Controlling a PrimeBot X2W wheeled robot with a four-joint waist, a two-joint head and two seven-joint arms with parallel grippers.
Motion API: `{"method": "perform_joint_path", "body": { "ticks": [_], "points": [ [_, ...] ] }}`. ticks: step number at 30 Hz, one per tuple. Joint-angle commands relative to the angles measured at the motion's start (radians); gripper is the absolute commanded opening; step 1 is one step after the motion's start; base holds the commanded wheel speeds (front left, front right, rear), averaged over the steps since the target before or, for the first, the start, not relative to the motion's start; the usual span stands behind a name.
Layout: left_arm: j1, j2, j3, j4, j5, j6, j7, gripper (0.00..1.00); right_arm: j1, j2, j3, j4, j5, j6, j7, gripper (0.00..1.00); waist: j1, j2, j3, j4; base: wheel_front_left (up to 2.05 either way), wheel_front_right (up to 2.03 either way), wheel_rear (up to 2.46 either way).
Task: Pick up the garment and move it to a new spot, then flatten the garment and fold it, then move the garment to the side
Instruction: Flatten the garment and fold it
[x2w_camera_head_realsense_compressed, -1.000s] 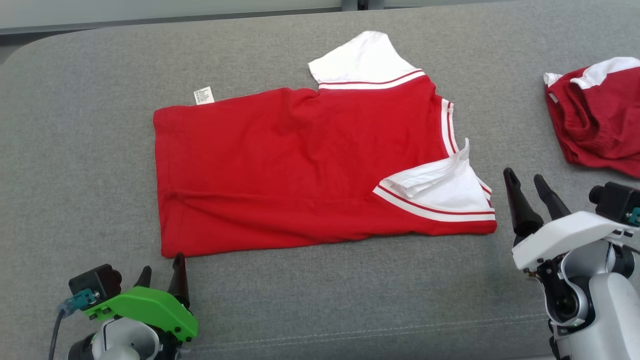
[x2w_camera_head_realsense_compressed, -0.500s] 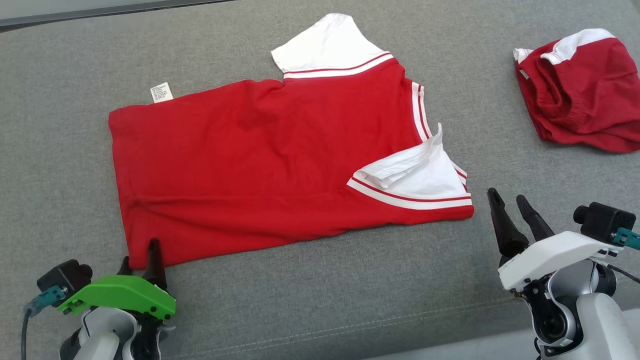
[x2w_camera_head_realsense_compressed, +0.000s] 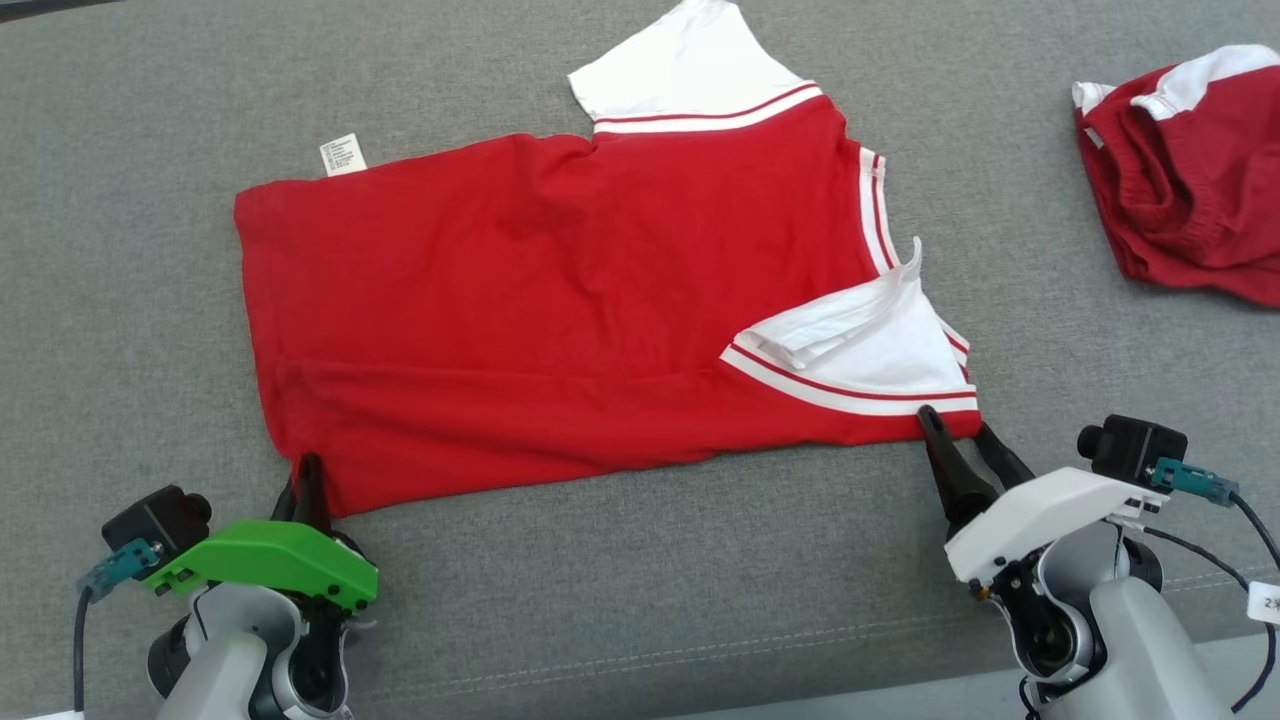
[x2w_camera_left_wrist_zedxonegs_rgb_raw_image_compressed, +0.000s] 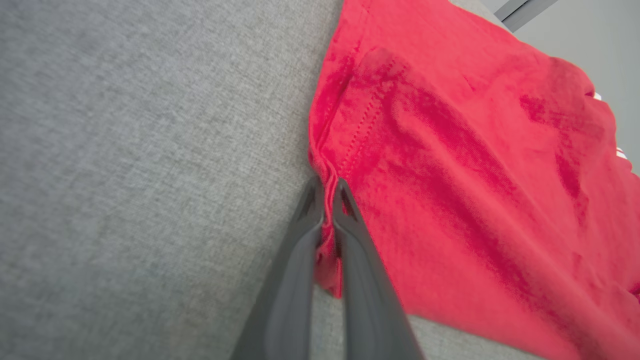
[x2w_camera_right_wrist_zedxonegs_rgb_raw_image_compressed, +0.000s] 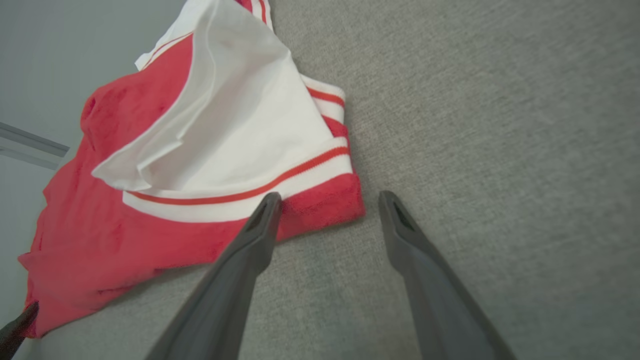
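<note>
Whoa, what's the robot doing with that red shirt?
It looks like it's getting ready to fold it. The red shirt lies spread on a grey cushioned surface, with one white sleeve folded in. The robot's left hand is shut, pinching the shirt's near hem corner. Its right hand is open at the near shoulder corner, not gripping yet. Another red and white garment sits bunched up off to the right.

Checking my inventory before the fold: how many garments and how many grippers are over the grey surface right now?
Garments: 2, the flat red shirt and the bunched red-and-white garment at the right.
Grippers: 2, the left gripper shut on the shirt's hem corner, the right gripper open at its sleeve-side corner.
Total: 4.
</note>
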Motion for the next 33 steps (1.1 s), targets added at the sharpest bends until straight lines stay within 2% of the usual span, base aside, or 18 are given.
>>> {"method": "perform_joint_path", "body": {
  "ticks": [1,4,5,7,8,9,14,18,24,28,33],
  "points": [
    [-0.009,-0.012,-0.013,0.0,0.005,-0.002,0.007,0.0,-0.037,-0.003,0.002,0.038,0.001,0.0,-0.021,1.0,0.0,-0.0001,0.009,0.019,0.0,0.0,0.0],
    [-0.015,-0.016,-0.022,-0.01,0.013,-0.002,0.009,0.0,-0.09,-0.002,0.015,0.119,0.011,0.0,-0.043,0.97,0.0,-0.0001,0.013,0.032,0.0,0.0,0.0],
    [-0.018,-0.017,-0.025,-0.012,0.014,-0.003,0.009,0.0,-0.106,-0.001,0.021,0.142,0.01,0.0,-0.051,0.54,0.0,-0.0001,0.014,0.036,0.0,0.0,0.0],
    [-0.022,-0.019,-0.031,-0.015,0.021,-0.005,0.005,0.0,-0.134,-0.001,0.032,0.185,0.021,0.0,-0.067,0.27,0.0,-0.0001,0.013,0.044,0.0,0.0,0.0],
    [-0.023,-0.019,-0.033,-0.017,0.022,-0.007,0.002,0.0,-0.145,-0.001,0.038,0.2,0.027,0.0,-0.076,0.03,0.0,-0.0001,0.013,0.046,0.0,0.0,0.0],
    [-0.024,-0.019,-0.034,-0.02,0.026,-0.009,-0.005,0.0,-0.155,0.0,0.042,0.213,0.031,0.0,-0.084,0.0,0.0,-0.0001,0.012,0.048,0.0,0.0,0.0],
    [-0.014,-0.009,-0.034,-0.041,0.036,-0.012,-0.023,0.0,-0.167,-0.01,0.044,0.224,0.068,0.0,-0.104,0.0,0.0,-0.0001,0.0,0.056,0.0,0.0,0.0],
    [0.039,0.017,-0.038,-0.128,0.04,-0.012,-0.022,0.0,-0.121,-0.048,0.026,0.143,0.135,0.0,-0.08,0.0,0.0,-0.0001,-0.022,0.061,0.0,0.0,0.0],
    [0.155,0.065,-0.054,-0.265,0.046,0.028,0.008,0.0,0.005,-0.091,-0.023,0.0,0.137,0.0,-0.005,0.0,0.0,-0.0001,-0.04,0.067,0.0,0.0,0.0],
    [0.226,0.077,-0.078,-0.316,0.037,0.055,0.038,0.0,0.095,-0.077,-0.072,-0.073,0.104,0.0,0.041,0.0,0.0,-0.0001,-0.044,0.069,0.0,0.0,0.0],
    [0.26,0.071,-0.101,-0.296,0.04,0.069,0.053,0.0,0.151,-0.044,-0.107,-0.099,0.085,0.0,0.079,0.0,0.0,-0.0001,-0.045,0.065,0.0,0.0,0.0]
  ]
}}
